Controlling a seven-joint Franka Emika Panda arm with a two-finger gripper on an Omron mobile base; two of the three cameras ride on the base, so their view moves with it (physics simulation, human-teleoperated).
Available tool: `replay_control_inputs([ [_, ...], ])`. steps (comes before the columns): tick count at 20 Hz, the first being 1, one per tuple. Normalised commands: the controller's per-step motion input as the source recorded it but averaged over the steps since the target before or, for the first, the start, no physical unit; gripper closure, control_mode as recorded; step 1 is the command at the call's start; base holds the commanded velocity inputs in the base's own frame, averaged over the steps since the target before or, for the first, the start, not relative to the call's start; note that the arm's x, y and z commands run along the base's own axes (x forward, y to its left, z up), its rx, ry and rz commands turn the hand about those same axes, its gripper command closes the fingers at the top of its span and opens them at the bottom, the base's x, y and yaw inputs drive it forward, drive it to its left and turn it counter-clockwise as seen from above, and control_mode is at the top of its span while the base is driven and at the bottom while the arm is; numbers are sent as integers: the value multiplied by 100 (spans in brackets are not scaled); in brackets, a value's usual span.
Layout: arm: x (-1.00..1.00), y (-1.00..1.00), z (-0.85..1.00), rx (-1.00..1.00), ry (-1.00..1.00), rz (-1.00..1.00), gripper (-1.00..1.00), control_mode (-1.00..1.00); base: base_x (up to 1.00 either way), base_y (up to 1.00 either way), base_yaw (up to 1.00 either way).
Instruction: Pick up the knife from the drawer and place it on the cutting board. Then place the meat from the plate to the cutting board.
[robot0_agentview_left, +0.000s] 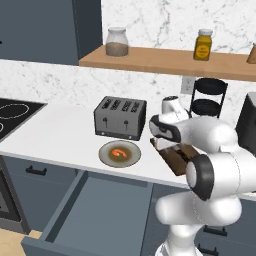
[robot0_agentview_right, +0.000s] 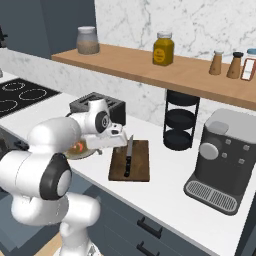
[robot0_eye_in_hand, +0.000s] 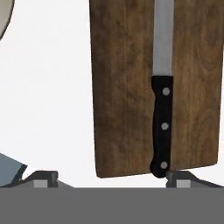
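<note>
The pincer is standing wide open with nothing between its tips, which are showing far apart at the bottom of the hand view, and it is hovering just above the near edge of the cutting board. The knife is lying flat on the board, free of the pincer, its black handle pointing toward the pincer and its grey blade running away along the board's length. From the right base view the knife is sitting lengthwise near the middle of the board, with the pincer hanging beside the board's left edge. The board is resting on the white desk. Left of the board, the plate is sitting on the desk in front of the toaster, and the meat is lying curled in its centre. Below the desk edge the drawer is standing pulled out. A coffee machine is standing on the desk to the right of the board, well apart from it
</note>
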Motion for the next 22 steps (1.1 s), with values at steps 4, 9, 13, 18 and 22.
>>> replay_control_inputs([
  [4, -2, 100, 27, 0, -13, 0, -100, -100, 0, 0, 0],
  [9, 2, 100, 30, 0, -10, 0, -100, -100, 0, 0, 0],
  [13, 12, 86, 4, 0, -4, 2, -100, -100, 0, 0, 0],
  [18, 26, 59, 0, 0, -5, 6, -100, -100, 0, 0, 0],
  [22, 39, 35, -3, 0, -1, 3, -100, -100, 0, 0, 0],
])
